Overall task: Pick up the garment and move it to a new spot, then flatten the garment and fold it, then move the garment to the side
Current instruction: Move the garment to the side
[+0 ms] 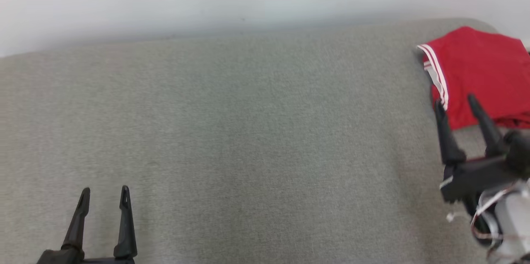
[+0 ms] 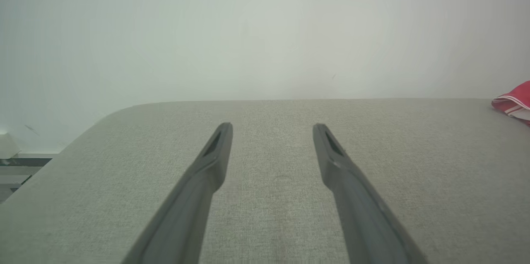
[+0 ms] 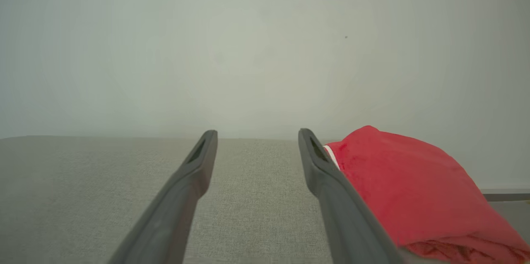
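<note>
On grey cushion (image 1: 248, 131), far right, red garment (image 1: 480, 73)

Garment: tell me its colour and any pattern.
The garment is red, with white stripes along one edge; the head view shows it best.

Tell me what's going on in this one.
A two-armed robot faces a grey padded surface. The red garment, trimmed with white stripes, lies in a loosely folded bundle at the surface's far right end. The right claw hovers open just beside it, with nothing between its fingers. The left claw is open too, low at the near left over bare fabric, holding nothing. The garment looks already folded and set aside.
</note>
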Robot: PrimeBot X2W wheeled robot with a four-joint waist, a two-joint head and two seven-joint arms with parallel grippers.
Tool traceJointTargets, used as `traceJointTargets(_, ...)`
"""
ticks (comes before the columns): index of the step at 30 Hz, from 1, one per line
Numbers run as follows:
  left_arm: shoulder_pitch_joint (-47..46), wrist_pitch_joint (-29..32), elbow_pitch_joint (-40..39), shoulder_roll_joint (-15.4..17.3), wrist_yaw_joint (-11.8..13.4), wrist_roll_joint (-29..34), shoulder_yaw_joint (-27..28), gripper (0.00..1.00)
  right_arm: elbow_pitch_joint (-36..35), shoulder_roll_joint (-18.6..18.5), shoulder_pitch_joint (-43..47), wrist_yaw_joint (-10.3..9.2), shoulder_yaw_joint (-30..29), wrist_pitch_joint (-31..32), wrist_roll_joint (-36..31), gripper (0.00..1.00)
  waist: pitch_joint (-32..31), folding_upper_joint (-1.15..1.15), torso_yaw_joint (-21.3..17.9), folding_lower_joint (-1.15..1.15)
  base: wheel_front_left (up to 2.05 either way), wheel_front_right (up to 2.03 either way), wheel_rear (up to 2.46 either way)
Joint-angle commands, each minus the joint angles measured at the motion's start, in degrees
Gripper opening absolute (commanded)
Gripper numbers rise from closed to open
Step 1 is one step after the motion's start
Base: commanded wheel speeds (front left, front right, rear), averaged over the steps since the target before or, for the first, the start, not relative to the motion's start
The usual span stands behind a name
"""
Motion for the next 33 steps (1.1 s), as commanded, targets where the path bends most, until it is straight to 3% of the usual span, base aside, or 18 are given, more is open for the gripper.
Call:
traceJointTargets(1, 0.8, 0.01, 0.23, -0.23, -0.03, -0.31, 0.18, 1.0, -2.15, 1.53, 3.35, -0.17, -1.07, -0.23, -1.41, 1.0, -2.25, 0.0, 1.88, 0.01, 0.0, 0.0, 0.0)
traceJointTargets(22, 1.21, 0.02, 3.78, -0.95, -1.19, -0.76, 0.3, 1.0, -11.39, 14.33, 21.11, -0.17, -6.29, -0.23, -8.85, 1.0, -6.04, 0.0, 2.82, 0.01, 0.0, 0.0, 0.0)
traceJointTargets(33, 1.63, 0.01, 5.17, -1.06, -1.99, -1.16, 0.2, 1.0, -11.88, 16.45, 23.83, -0.17, -6.96, -0.24, -9.98, 1.0, -7.69, 0.0, 3.48, 0.01, 0.0, 0.0, 0.0)
